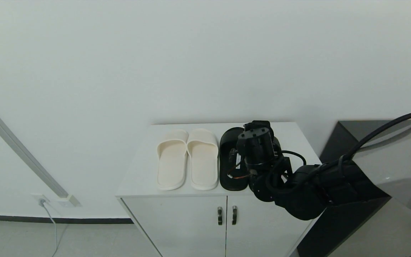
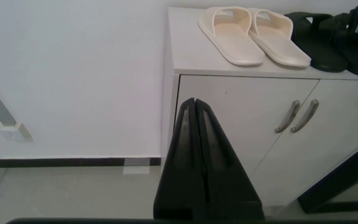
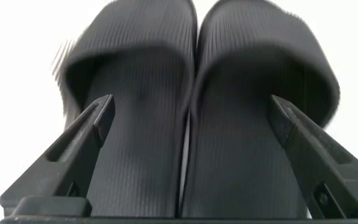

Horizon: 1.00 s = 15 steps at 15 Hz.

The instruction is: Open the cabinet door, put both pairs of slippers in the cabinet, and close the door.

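The right arm (image 1: 309, 192) reaches in from the right, wrist above the black slippers (image 1: 230, 162) on the cabinet top (image 1: 137, 178); the right gripper (image 3: 191, 102) is spread wide across that pair. The left gripper (image 2: 195, 104) hangs low before the cabinet, fingers pressed together, empty. Black slippers lie right of the cream slippers (image 1: 187, 159), all lengthwise front to back, toes toward the wall (image 1: 205, 64), above closed doors (image 1: 180, 228)

No readable text, labels or numbers anywhere.
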Available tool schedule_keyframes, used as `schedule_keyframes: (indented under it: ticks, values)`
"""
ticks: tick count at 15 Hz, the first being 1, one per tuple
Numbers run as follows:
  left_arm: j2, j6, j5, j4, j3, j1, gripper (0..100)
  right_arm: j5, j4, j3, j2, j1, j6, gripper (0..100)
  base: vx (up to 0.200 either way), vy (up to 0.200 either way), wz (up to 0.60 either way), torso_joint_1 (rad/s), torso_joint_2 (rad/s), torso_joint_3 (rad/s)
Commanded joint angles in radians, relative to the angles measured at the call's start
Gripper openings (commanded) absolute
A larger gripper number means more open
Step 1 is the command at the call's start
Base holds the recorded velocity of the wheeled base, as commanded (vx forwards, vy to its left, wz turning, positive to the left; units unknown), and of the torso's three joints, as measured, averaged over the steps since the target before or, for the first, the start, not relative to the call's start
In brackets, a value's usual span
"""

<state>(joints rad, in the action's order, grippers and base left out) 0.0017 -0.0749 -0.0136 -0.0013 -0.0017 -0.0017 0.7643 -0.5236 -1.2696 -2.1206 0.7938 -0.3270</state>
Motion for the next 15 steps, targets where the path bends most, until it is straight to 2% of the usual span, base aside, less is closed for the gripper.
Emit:
schedule_keyframes:
  ticks: [1, 7, 8, 15]
  values:
    - [0.001, 0.000, 0.000, 0.000, 0.000, 0.000, 0, 0.000, -0.018, -0.007, -0.032, -0.019, 0.011, 100, 0.000, 0.000, 0.00, 0.000, 0.00, 0.000]
    - [0.001, 0.000, 0.000, 0.000, 0.000, 0.000, 0, 0.001, -0.061, -0.045, -0.087, -0.044, 0.059, 100, 0.000, 0.000, 0.00, 0.000, 0.00, 0.000]
    - [0.001, 0.000, 0.000, 0.000, 0.000, 0.000, 0, 0.003, -0.061, -0.051, -0.088, -0.047, 0.060, 0, 0.000, 0.000, 0.00, 0.000, 0.00, 0.000]
    - [0.001, 0.000, 0.000, 0.000, 0.000, 0.000, 0, 0.015, -0.061, -0.073, -0.079, -0.059, 0.082, 0, 0.000, 0.000, 0.00, 0.000, 0.00, 0.000]
